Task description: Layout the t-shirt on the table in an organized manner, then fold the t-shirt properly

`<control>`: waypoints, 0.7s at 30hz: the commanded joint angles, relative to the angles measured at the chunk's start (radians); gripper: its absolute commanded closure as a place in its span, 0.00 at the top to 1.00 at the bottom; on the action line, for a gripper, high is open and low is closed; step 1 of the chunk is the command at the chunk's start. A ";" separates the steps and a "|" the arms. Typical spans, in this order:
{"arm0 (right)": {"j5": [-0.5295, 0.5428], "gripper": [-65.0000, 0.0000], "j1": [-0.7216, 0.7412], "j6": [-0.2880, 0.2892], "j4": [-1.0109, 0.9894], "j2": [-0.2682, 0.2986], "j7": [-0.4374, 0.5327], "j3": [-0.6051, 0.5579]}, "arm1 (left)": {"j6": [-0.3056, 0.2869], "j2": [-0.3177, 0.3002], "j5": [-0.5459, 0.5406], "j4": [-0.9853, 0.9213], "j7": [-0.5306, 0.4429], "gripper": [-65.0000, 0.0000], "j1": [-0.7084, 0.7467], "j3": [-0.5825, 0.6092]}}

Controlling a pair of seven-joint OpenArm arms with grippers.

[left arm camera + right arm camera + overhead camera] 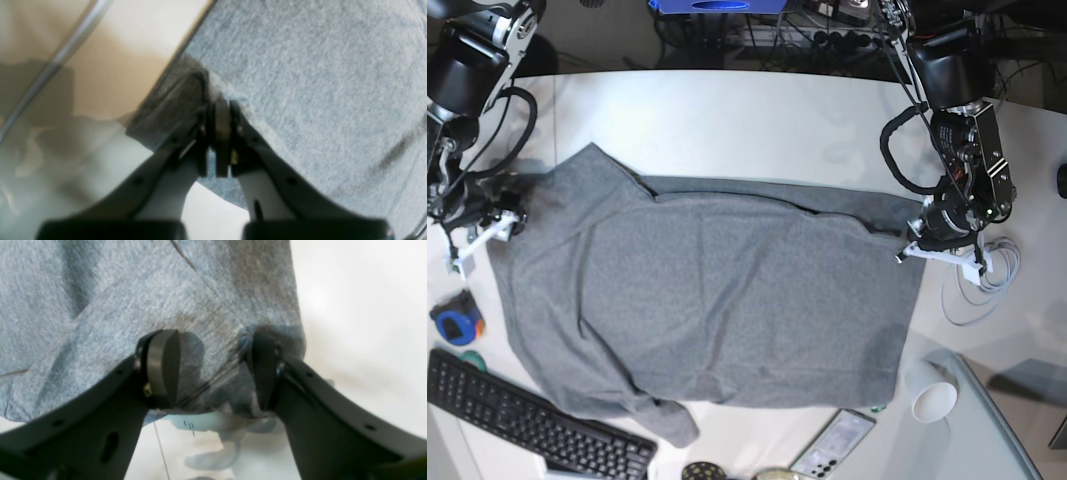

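Spanning the work surface: the t-shirt (pixel 717 300) lies spread across the table (pixel 727 120), grey knit, mostly flat with shallow creases; one sleeve points toward the far corner at the base view's left, and a folded corner lies near the keyboard (pixel 527 425).
Left gripper (pixel 220 110): jaws pressed together, clamped on a raised edge of the t-shirt (pixel 300 83); in the base view it sits at the shirt's right edge (pixel 917 245).
Right gripper (pixel 213 370): jaws apart, a fold of the t-shirt (pixel 133 306) between them; the fabric touches one fingertip (pixel 263 370), while the other pad (pixel 163 366) stands clear of it. In the base view it sits at the shirt's left edge (pixel 489 225).
Table edge items: white cup (pixel 932 400), phone (pixel 837 445), coiled cable (pixel 982 285), blue tape roll (pixel 455 325).
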 commanded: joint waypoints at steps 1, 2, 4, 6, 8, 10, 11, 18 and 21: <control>0.010 0.50 0.018 -0.003 0.013 0.011 0.015 0.000 | -0.001 -0.011 -0.006 0.015 -0.015 0.00 -0.017 0.000; 0.010 0.50 0.018 -0.003 0.013 0.011 0.015 0.000 | -0.001 -0.011 -0.006 0.015 -0.015 0.00 -0.017 0.002; 0.010 0.50 0.018 -0.003 0.013 0.011 0.015 0.000 | -0.001 -0.011 -0.006 0.015 -0.015 0.00 -0.017 0.002; 0.010 0.50 0.018 -0.003 0.013 0.011 0.018 0.000 | -0.001 -0.011 -0.006 0.015 -0.015 0.00 -0.017 0.002; 0.010 0.49 0.018 -0.003 0.013 0.011 0.018 0.000 | -0.001 -0.011 -0.006 0.015 -0.015 0.00 -0.017 0.002; 0.010 0.49 0.018 -0.003 0.013 0.011 0.018 0.000 | -0.001 -0.011 -0.006 0.015 -0.015 0.00 -0.017 0.000; 0.010 0.49 0.018 -0.003 0.013 0.011 0.018 0.000 | -0.001 -0.011 -0.006 0.015 -0.015 0.00 -0.017 -0.001; 0.010 0.49 0.019 -0.003 0.012 0.011 0.019 0.000 | -0.001 -0.011 -0.006 0.015 -0.015 0.00 -0.007 0.000; 0.010 0.49 0.019 -0.003 0.012 0.012 0.019 -0.002 | -0.001 -0.011 -0.006 0.015 -0.015 0.00 -0.004 -0.001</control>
